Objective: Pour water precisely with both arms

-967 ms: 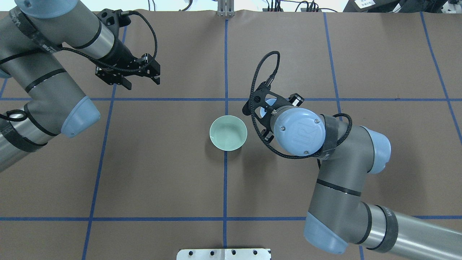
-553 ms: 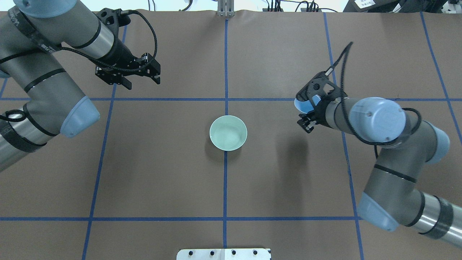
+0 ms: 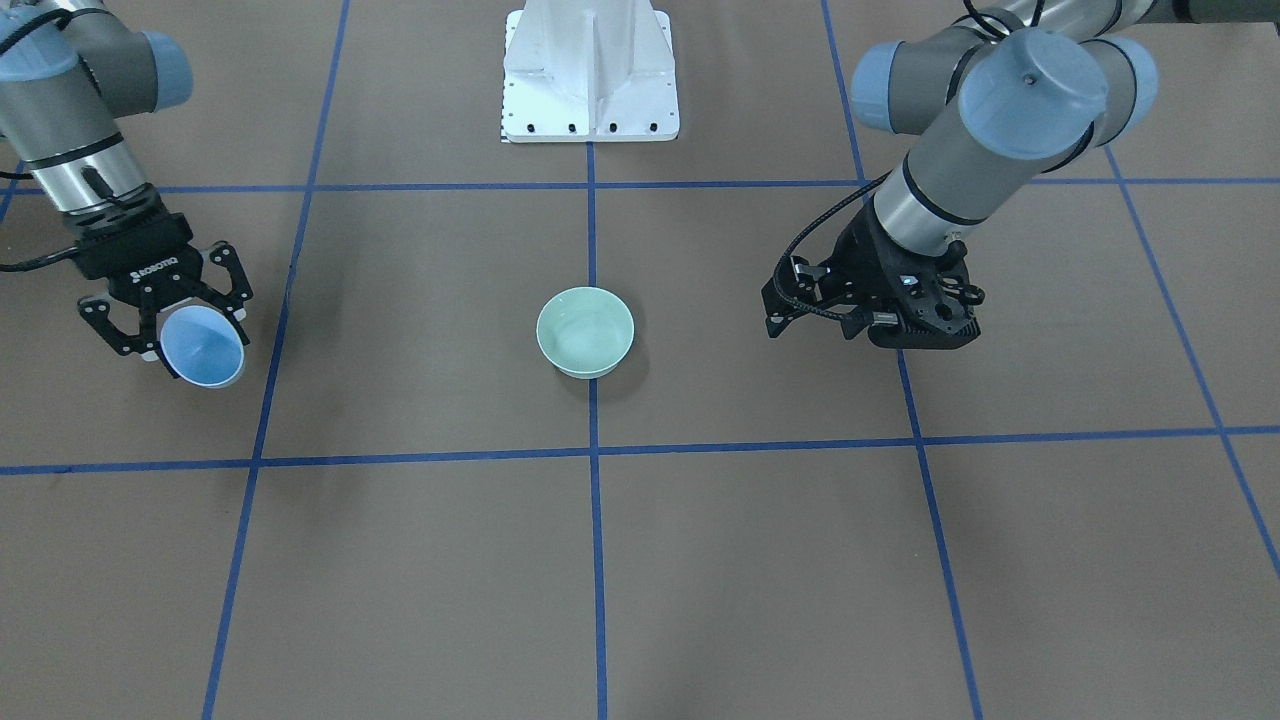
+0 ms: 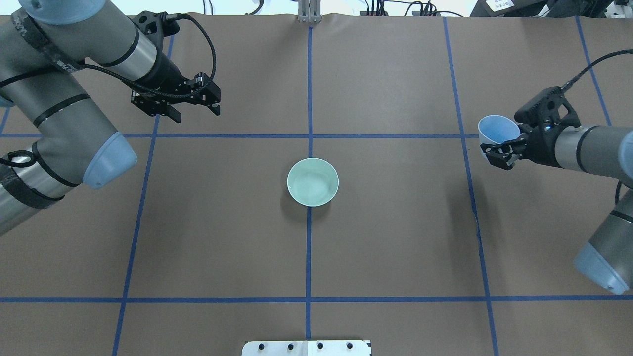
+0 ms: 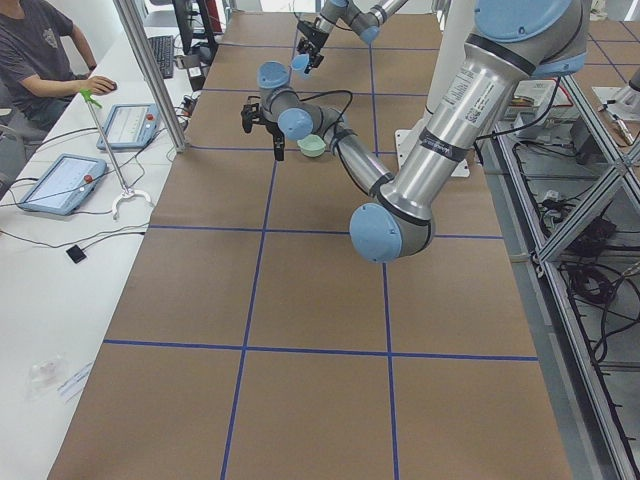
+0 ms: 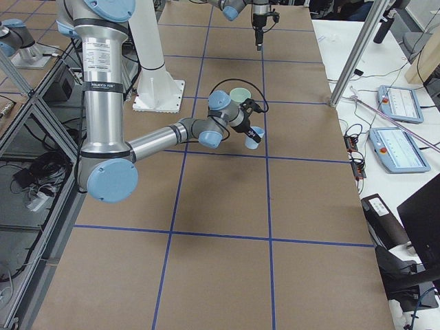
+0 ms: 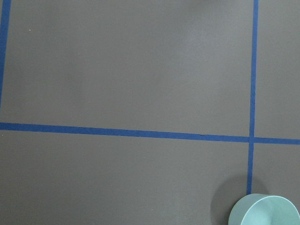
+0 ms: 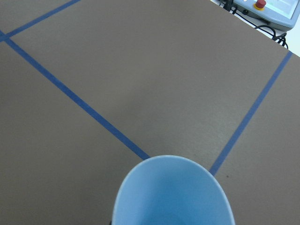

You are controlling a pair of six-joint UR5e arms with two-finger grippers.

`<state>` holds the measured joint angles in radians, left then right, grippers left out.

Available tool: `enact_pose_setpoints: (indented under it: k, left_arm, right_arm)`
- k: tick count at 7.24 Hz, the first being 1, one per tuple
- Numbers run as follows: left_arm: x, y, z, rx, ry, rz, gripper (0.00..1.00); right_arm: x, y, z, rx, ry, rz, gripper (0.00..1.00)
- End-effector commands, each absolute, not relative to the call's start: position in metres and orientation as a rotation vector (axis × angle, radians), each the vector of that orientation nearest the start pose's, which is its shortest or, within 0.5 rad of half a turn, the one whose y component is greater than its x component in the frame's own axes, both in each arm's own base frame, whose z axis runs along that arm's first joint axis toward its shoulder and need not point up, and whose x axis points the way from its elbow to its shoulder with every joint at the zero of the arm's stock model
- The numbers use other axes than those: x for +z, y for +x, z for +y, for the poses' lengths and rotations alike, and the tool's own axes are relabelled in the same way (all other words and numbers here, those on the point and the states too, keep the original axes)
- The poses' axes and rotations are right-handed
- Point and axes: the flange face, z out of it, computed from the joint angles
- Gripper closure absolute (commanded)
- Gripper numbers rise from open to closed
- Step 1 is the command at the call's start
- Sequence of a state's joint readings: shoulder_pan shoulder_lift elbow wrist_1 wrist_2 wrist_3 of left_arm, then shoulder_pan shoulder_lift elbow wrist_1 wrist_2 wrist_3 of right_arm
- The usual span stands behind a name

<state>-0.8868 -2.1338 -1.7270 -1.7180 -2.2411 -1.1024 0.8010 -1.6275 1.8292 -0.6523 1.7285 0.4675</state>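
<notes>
My right gripper [image 4: 503, 142] is shut on a light-blue cup [image 4: 496, 129] and holds it tilted above the table at the right side. In the front view the cup [image 3: 203, 346] turns its mouth toward the camera in that gripper [image 3: 168, 325]. The right wrist view shows the cup's rim [image 8: 173, 192] at the bottom. A pale-green bowl [image 4: 312, 181] stands upright at the table's centre, also in the front view [image 3: 585, 330] and the left wrist view [image 7: 265, 212]. My left gripper [image 4: 193, 112] is open and empty, above the far left of the table, well away from the bowl.
Blue tape lines [image 4: 309, 99] split the brown table into squares. The white pedestal base [image 3: 590, 70] stands at the robot's side. An operator [image 5: 40, 60] sits beside the table with tablets [image 5: 55, 182]. An aluminium post [image 4: 309, 11] stands at the far edge.
My right arm has swung from right beside the bowl out to the table's right side, carrying the blue cup. The left arm and the bowl have not moved.
</notes>
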Motion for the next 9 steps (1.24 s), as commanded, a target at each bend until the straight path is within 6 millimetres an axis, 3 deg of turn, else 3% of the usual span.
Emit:
enact_pose_setpoints:
  k: [1,2,3,5,7,9]
  left_arm:
    - [0.241,0.353,-0.546,-0.093,0.031,1.035,0.09]
    - [0.242,0.353,-0.546,-0.094,0.029,1.033,0.09]
    - [0.242,0.353,-0.546,-0.093,0.030,1.034,0.09]
    - [0.241,0.354,-0.545,-0.093,0.029,1.034,0.09]
    - [0.241,0.355,-0.545,-0.092,0.028,1.034,0.09]
    - [0.241,0.355,-0.545,-0.092,0.028,1.034,0.09]
  right_arm:
    - [0.534,-0.216,-0.411,-0.252,0.892,-0.882,0.72]
    - [0.585,-0.202,-0.406,-0.211,0.918,-0.925,0.73]
    - [0.621,-0.184,-0.404,-0.181,0.939,-0.921,0.72]
    - [0.636,-0.171,-0.399,-0.117,0.955,-0.971,0.67]
    - [0.671,-0.167,-0.393,-0.111,0.955,-0.964,0.60]
    - [0.680,-0.166,-0.393,-0.113,0.980,-0.960,0.54]
